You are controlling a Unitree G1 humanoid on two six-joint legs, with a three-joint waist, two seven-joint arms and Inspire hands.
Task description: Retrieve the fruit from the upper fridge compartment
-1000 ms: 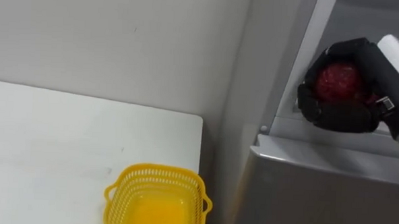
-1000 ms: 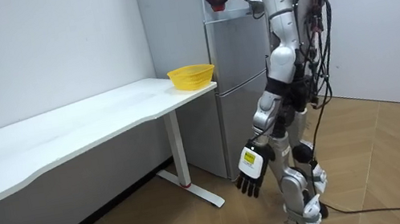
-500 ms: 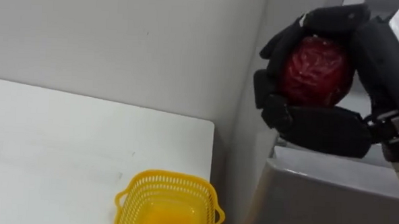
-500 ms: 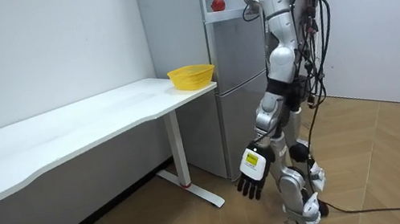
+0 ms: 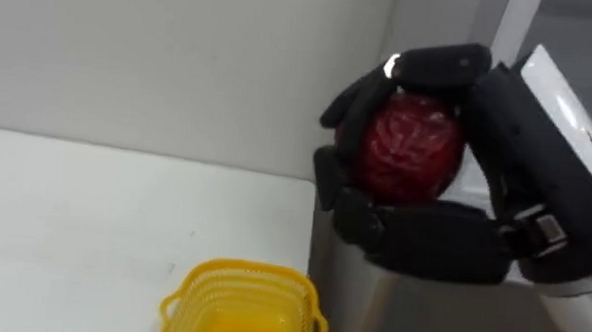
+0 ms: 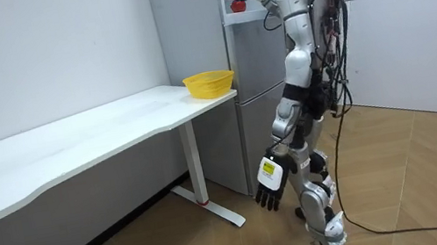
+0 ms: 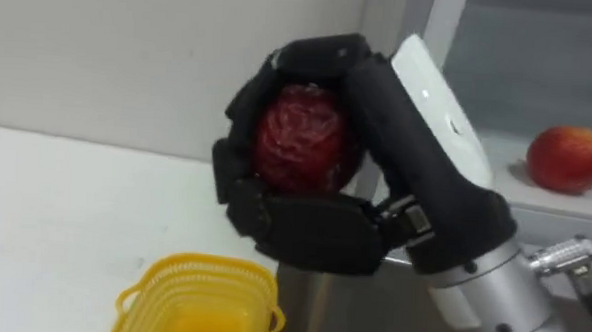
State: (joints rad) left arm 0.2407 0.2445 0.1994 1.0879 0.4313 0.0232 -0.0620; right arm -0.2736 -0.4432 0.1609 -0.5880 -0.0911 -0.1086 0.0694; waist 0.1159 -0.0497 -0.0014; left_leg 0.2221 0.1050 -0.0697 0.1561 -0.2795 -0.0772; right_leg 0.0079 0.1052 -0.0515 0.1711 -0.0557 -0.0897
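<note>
Clasping roundish red fruit (image 5: pixel 409 151), right hand (image 5: pixel 435 240) fingers curled around; left hand (image 6: pixel 268 187) hangs relaxed.

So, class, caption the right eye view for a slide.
Right hand curled round a dark red fruit, yellow basket on the table below, another red fruit on the fridge shelf.

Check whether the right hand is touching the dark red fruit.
Touching. The right eye view shows the right hand curled tight round the dark red fruit, fingers above and below it with no gap.
</note>
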